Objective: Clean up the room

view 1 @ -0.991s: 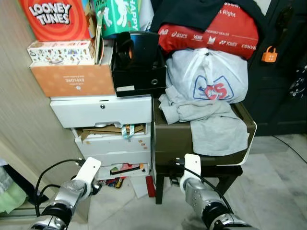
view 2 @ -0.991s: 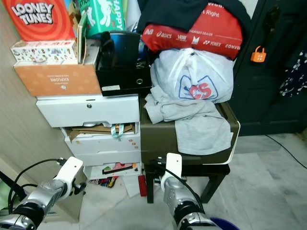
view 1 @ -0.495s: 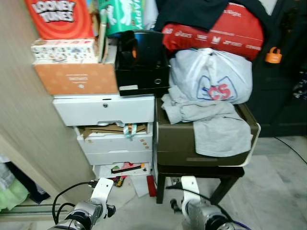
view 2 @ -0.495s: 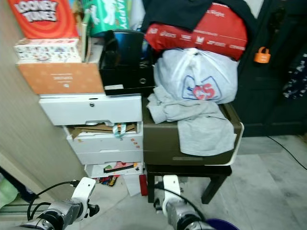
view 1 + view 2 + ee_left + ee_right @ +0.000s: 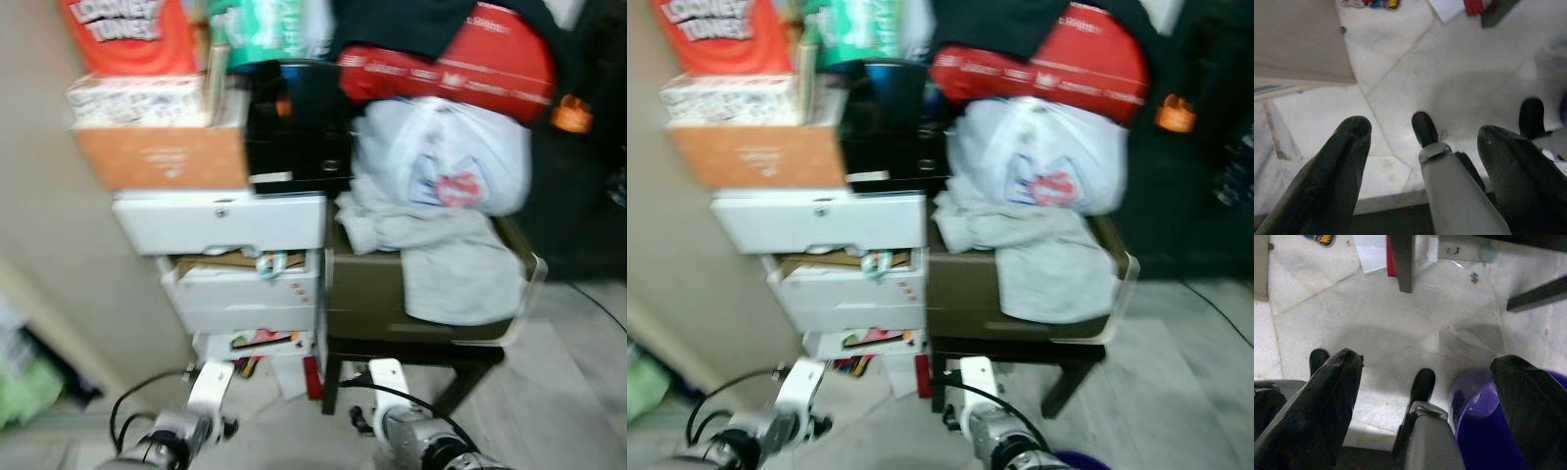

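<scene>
Clutter fills the scene ahead: a grey garment (image 5: 446,259) and a white plastic bag (image 5: 441,157) lie on a dark stool (image 5: 392,313) to the right, beside a white drawer unit (image 5: 240,264) stacked with boxes on the left. Both arms hang low over the pale floor (image 5: 1400,328). The left gripper (image 5: 1422,142) and right gripper (image 5: 1425,382) have fingers spread wide, holding nothing. A purple bin (image 5: 1484,431) sits near the right gripper.

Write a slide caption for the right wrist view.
Open right hand above white marble floor, beside a purple plastic tub.
</scene>
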### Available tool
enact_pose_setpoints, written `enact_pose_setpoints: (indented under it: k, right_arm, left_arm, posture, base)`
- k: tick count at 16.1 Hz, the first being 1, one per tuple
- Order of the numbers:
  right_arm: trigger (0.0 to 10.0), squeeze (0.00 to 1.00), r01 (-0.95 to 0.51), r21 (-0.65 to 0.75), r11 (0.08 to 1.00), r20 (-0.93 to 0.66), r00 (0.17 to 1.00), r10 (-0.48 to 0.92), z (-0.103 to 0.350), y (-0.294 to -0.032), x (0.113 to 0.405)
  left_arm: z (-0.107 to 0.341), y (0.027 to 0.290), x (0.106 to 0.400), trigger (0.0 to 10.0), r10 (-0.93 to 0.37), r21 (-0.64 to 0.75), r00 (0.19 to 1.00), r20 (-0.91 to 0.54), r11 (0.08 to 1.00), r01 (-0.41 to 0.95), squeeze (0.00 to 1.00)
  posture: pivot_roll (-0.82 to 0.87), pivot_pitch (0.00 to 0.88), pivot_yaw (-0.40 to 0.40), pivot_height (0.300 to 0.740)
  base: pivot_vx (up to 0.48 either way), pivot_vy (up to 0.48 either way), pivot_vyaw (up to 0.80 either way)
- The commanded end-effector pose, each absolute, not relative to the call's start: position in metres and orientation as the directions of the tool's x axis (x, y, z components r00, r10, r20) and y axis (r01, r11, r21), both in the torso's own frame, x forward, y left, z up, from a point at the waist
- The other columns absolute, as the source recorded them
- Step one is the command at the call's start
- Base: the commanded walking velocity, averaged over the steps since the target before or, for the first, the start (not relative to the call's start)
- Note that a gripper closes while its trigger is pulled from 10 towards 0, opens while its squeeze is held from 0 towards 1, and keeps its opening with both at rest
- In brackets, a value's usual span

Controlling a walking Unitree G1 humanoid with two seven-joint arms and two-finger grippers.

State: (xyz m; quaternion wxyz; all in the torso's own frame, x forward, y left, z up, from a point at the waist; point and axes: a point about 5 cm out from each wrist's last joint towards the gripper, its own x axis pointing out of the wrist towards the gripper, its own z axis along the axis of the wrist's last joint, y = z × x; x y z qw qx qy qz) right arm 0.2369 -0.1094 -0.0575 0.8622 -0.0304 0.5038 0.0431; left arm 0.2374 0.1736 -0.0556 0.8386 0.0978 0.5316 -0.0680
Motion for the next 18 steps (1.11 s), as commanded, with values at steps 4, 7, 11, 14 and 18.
enact_pose_setpoints:
  k: [4,7,11,14,18]
  right_arm:
    - [10.0,0.0,-0.132,-0.005,0.991,-0.858,0.51,0.064,-0.053,-0.1033,0.243]
    - [10.0,0.0,-0.132,-0.002,0.991,-0.856,0.513,0.066,-0.052,-0.1027,0.2442]
    - [10.0,0.0,-0.135,-0.003,0.991,-0.856,0.513,0.067,-0.0515,-0.1021,0.2449]
    - [10.0,0.0,-0.148,-0.009,0.989,-0.852,0.519,0.07,-0.0506,-0.1014,0.2462]
    - [10.0,0.0,-0.162,-0.016,0.987,-0.848,0.526,0.072,-0.0497,-0.1003,0.2473]
  left_arm:
    - [-0.0564,0.1767,0.2359,10.0,0.0,0.09,0.426,-0.905,0.977,0.191,0.0]
    - [-0.0553,0.1763,0.2377,10.0,0.0,0.087,0.432,-0.902,0.979,0.183,0.0]
    - [-0.0545,0.1761,0.239,10.0,-0.004,0.086,0.436,-0.9,0.978,0.187,0.0]
    - [-0.0537,0.1762,0.2401,10.0,-0.005,0.088,0.439,-0.898,0.978,0.189,0.0]
    - [-0.0532,0.1763,0.2409,10.0,-0.004,0.09,0.442,-0.897,0.977,0.192,0.0]
  posture:
    - [-0.1,0.0,0.011,0.74]
    - [-0.11,0.0,0.013,0.74]
    - [-0.11,0.0,0.016,0.74]
    - [-0.11,0.0,0.019,0.74]
    - [-0.11,0.0,0.023,0.74]
  base:
    - [0.0,0.0,0.32]
    - [0.0,0.0,0.0]
    - [0.0,0.0,0.0]
    - [0.0,0.275,0.0]
    - [0.0,0.332,0.0]
